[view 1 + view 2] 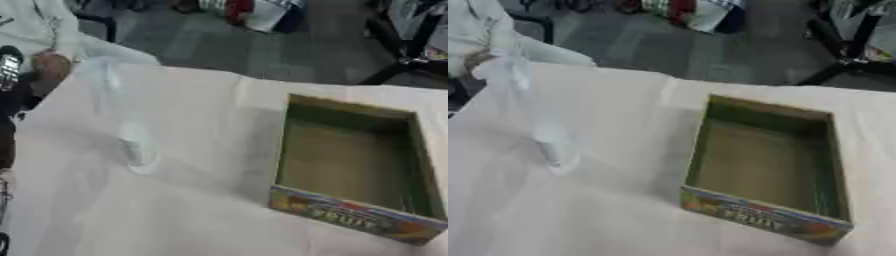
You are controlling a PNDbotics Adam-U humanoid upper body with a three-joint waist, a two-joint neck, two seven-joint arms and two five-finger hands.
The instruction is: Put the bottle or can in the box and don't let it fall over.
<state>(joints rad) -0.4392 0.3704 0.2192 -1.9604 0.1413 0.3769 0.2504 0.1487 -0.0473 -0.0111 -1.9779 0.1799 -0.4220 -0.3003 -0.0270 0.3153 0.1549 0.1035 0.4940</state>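
A clear, blurred bottle (131,135) stands on the white table (175,210), left of the open box (350,160) and well apart from it; it appears upright. A person's hand (50,65) is behind it. Only the left robot hand shows, so I cannot tell the right one's fingers. Grasp the bottle low on its body, lift it clear of the box wall, then set it flat on the bare floor.

- Table (175,210) was covered w/ a white cloth, creased in places.
- Floor (219,45) beyond was grey, dull sheen.
- Dark furniture legs (398,65) stood at far right.
- Red-and-white clutter (254,12) sat at top centre, blurred.
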